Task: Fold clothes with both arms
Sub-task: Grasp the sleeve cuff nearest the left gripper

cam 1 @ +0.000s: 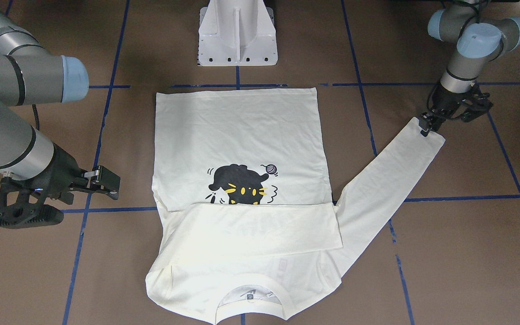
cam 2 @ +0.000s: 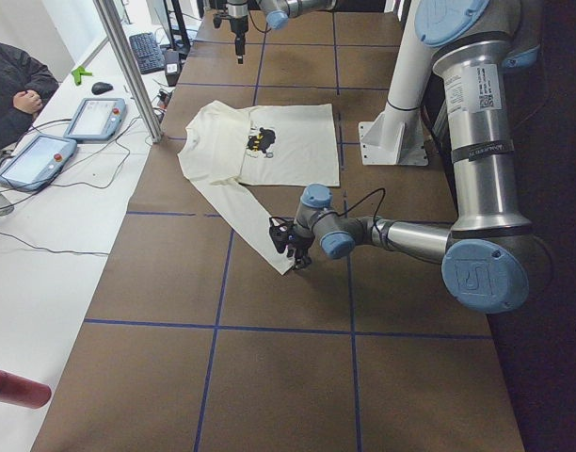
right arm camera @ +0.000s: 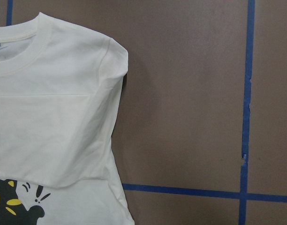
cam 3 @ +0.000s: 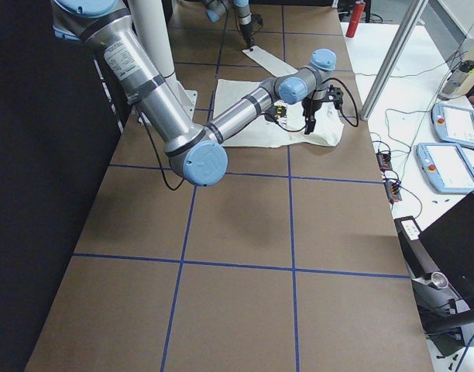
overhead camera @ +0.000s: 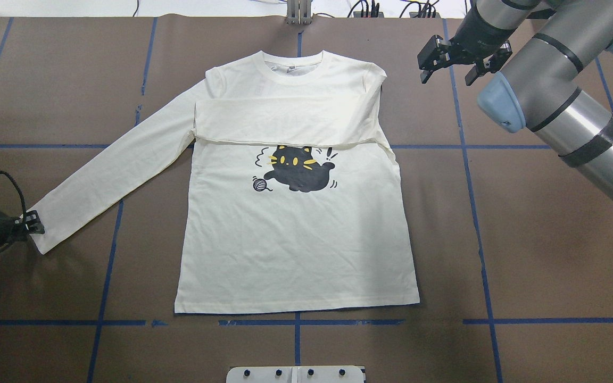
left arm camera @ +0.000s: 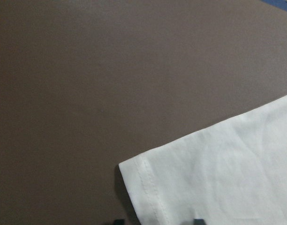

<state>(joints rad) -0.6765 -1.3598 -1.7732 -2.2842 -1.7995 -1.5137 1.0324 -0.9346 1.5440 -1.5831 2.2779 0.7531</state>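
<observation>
The cream-white long-sleeved cat-print T-shirt lies flat on the brown table, one sleeve folded across the chest. The black left gripper straddles the outstretched cuff, jaws apart, nothing pinched; it should bite both layers squarely. The black right gripper hovers spread, empty.

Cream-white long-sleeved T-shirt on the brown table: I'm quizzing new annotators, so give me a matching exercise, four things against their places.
Things:
1. left arm's black gripper
2. right arm's black gripper
3. black cat print
4. cream folded sleeve

Places:
A. across the chest of the shirt
B. over bare brown table, beside a shoulder
C. at the outstretched sleeve's cuff
D. on the front, at the folded sleeve's edge

Pairs: 1-C, 2-B, 3-D, 4-A.
</observation>
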